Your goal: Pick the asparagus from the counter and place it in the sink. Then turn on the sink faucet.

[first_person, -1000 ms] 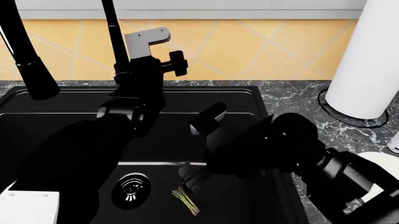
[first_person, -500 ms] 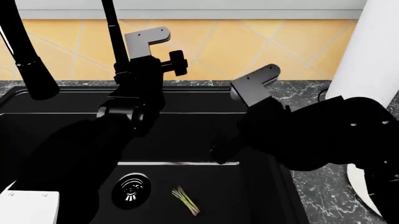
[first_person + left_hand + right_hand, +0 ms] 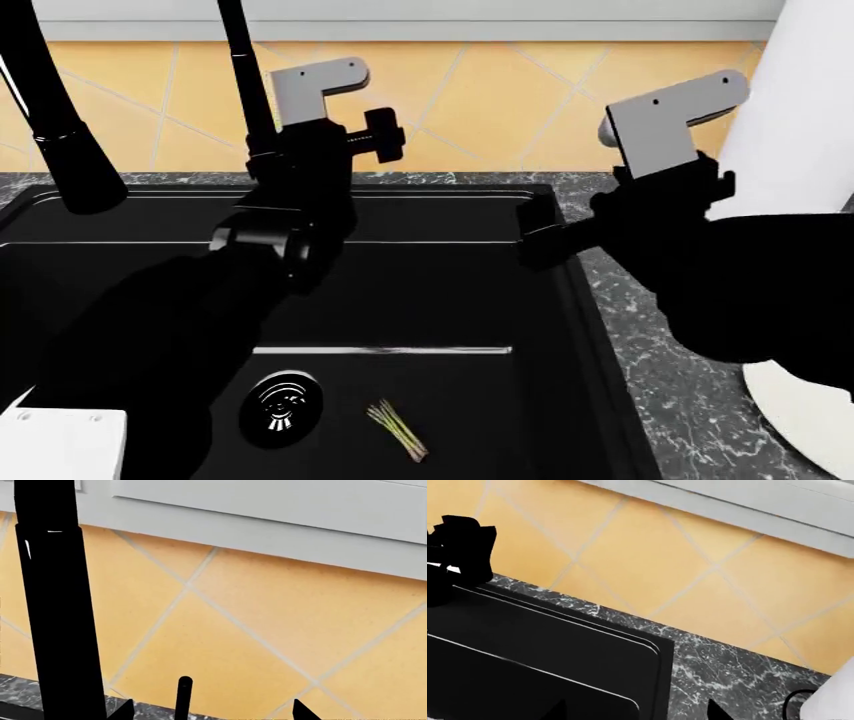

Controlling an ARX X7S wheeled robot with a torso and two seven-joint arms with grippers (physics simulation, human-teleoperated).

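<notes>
The asparagus (image 3: 396, 430) lies loose on the floor of the black sink (image 3: 441, 300), right of the round drain (image 3: 280, 407). The sink faucet (image 3: 243, 80) rises at the back left, and its spout (image 3: 60, 130) curves down over the basin. My left gripper (image 3: 380, 135) is up beside the faucet stem (image 3: 60, 620). It is open (image 3: 210, 711), and a thin black lever (image 3: 183, 697) stands between its fingertips without touching either. My right gripper (image 3: 537, 235) hovers open and holding nothing (image 3: 635, 712) over the sink's back right corner (image 3: 654, 650).
Dark marble counter (image 3: 641, 210) runs along the sink's right side and back. A tall white paper-towel roll (image 3: 787, 130) stands at the right, with a white plate (image 3: 801, 410) in front of it. Orange tiled wall (image 3: 507, 90) behind.
My right arm has risen out of the basin and swung back and right, leaving the asparagus on the sink floor. The left arm has stayed by the faucet.
</notes>
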